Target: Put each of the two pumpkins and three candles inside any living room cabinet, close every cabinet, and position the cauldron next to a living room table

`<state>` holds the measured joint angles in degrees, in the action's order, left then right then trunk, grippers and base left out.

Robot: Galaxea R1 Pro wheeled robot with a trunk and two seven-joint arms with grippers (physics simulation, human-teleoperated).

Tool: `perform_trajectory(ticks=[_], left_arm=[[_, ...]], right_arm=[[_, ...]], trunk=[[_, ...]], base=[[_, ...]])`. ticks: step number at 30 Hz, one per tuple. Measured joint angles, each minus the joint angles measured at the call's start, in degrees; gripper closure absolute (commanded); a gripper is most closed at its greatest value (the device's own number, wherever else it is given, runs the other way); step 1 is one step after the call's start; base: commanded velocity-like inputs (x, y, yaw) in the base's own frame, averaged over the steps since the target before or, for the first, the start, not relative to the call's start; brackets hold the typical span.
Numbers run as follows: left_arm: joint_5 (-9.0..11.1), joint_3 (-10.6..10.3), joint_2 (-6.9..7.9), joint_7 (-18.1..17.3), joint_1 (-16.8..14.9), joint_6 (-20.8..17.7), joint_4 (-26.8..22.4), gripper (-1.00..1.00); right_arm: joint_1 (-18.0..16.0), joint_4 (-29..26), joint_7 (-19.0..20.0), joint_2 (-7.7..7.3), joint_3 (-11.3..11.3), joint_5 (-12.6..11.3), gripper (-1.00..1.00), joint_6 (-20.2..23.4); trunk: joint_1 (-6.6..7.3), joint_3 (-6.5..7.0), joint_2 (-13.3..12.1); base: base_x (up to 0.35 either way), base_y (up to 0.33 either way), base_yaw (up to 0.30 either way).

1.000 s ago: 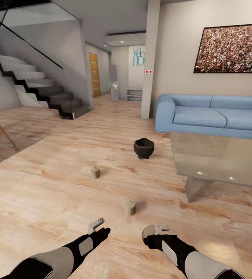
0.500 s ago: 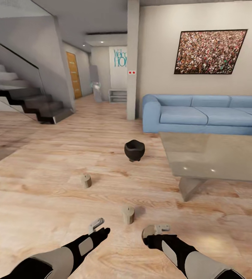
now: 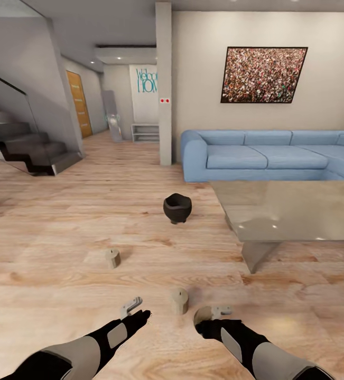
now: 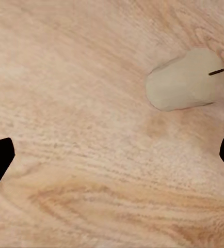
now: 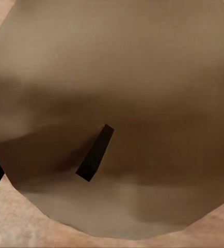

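A blue corner sofa (image 3: 267,155) lines the pale far wall beneath a framed picture of a dense, speckled crowd (image 3: 263,74), with a square pillar (image 3: 164,84) bearing a small red-dotted plate standing just beside the sofa's left arm. To the left, a dark staircase (image 3: 26,148) with a glass side panel rises from the light wood plank floor (image 3: 61,221). Beyond it a hallway holds an orange-brown door (image 3: 79,104), a low white shelf (image 3: 145,132) and teal "Welcome" lettering (image 3: 146,80) on the end wall.
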<state>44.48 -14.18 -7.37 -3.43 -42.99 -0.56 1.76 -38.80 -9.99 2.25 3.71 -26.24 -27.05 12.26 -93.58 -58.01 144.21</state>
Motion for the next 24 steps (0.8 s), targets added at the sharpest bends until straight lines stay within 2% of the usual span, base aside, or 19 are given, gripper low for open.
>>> perform_trajectory(ticks=[6, 24], left_arm=[[0.00, -0.01, -0.01, 0.24, 0.00, -0.01, -0.09, -1.00], [0.00, -0.07, -0.01, 0.32, 0.00, -0.01, -0.09, -1.00]], right_arm=[[0.00, 0.00, -0.03, -0.02, 0.04, 0.01, 1.00, 0.01], [0.00, 0.01, -0.15, -0.05, 0.03, -0.07, 1.00, 0.01]], trunk=[[-0.01, 0.01, 0.00], [-0.01, 0.00, 0.00]], base=[[0.023, 0.049, -0.154], [0.000, 0.001, -0.292]])
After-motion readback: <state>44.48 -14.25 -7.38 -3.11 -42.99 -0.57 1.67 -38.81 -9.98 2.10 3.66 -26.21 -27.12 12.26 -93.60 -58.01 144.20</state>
